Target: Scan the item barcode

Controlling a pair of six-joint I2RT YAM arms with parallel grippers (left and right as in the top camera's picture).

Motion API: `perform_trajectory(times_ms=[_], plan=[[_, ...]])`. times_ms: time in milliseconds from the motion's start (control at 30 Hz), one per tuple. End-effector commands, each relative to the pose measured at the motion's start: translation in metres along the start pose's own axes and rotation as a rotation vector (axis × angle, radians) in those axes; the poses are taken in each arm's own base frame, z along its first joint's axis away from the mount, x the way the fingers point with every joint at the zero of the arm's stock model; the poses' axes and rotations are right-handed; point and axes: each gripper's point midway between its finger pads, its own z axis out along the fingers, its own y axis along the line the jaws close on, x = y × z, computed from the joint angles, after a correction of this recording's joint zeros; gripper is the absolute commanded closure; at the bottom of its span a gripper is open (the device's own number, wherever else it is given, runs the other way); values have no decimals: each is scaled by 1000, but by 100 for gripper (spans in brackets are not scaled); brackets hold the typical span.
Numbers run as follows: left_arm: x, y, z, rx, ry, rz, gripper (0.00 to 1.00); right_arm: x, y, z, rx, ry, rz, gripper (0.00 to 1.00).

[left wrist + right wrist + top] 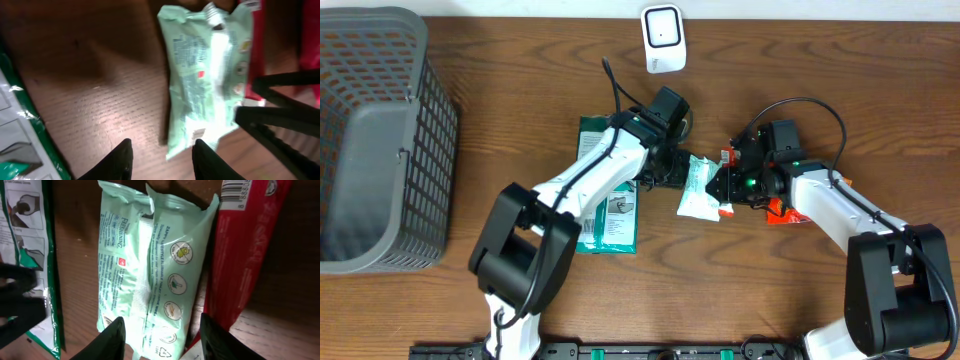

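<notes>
Pale green packet (700, 190) on wooden table (520, 80)

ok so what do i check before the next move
1. Mint packet flat on the table: ok.
2. Right gripper open, astride the packet: ok.
3. Left gripper open, at the packet's end: ok.
4. Packet's barcode found: cannot tell.
5. Scanner unblocked: ok.
6. Room between the grippers: not ok, looks tight.
</notes>
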Motion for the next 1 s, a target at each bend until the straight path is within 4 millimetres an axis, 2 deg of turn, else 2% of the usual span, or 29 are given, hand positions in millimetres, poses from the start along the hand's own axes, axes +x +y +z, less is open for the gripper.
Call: perform_trajectory(times_ms=[0, 200, 467, 633, 967], plan=[[5, 1, 10, 3, 27, -1, 60, 5, -4, 5, -2, 13, -23, 57], [5, -3, 13, 7, 23, 12, 60, -2, -3, 6, 0, -17, -40, 57], [5, -15, 18, 15, 5, 47, 59, 2, -6, 10, 3, 1, -32, 57], [5, -14, 22, 12, 11, 47, 56, 8, -12, 18, 9, 32, -15, 57], [15, 3, 58, -22, 78, 25, 57, 11, -8, 20, -17, 49, -6, 56]])
